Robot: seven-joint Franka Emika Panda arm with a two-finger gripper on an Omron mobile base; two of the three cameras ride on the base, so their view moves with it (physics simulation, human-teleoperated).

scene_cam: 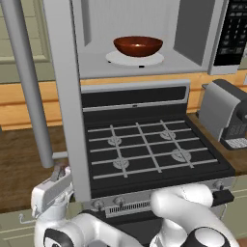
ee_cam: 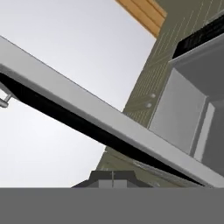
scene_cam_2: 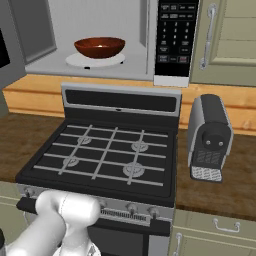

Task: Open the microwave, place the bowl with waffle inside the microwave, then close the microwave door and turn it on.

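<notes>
Kitchen setting, rendered: wooden bench running along both sides of a black gas stove, timber backsplash behind.

End effector: sitting low at the left of the left base view, just beside the lower edge of the microwave door, jaws standing closed on nothing.

Microwave door: hanging wide open, its silver frame edge facing the left base camera, its long grey bar handle slanting down beside it.

Microwave: sitting above the stove, pale grey cavity showing, dark keypad panel at its right.

Bowl: glossy reddish-brown, resting upright on the white turntable inside the cavity. Waffle: contents of the bowl not telling apart at this angle.

Grey coffee machine: standing on the bench right of the stove, well apart from the end effector.

Beige cabinet door: sitting shut right of the microwave.
</notes>
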